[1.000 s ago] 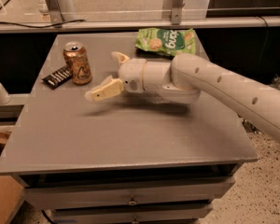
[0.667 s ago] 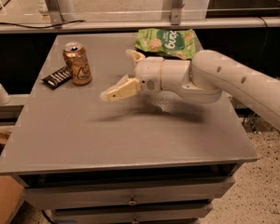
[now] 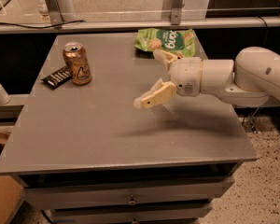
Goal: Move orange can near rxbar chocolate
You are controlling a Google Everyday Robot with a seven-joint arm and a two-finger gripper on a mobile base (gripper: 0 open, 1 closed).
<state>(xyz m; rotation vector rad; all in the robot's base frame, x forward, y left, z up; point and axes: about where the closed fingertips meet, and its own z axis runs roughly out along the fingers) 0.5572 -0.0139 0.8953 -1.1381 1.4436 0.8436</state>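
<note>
The orange can (image 3: 77,63) stands upright at the far left of the grey table (image 3: 107,129). The rxbar chocolate (image 3: 57,76), a thin black bar, lies flat right beside the can on its left, near the table's left edge; they look touching or nearly so. My gripper (image 3: 149,78) is open and empty above the middle of the table, well to the right of the can. One cream finger (image 3: 154,96) points down-left and the other (image 3: 162,57) points toward the back.
A green snack bag (image 3: 166,41) lies at the back of the table, just behind my gripper. Metal posts and a rail run behind the table. Drawers sit under the tabletop. A cardboard box (image 3: 2,199) is on the floor at the left.
My gripper and arm have drawn back to the right, away from the can. The can and the bar have not moved.
</note>
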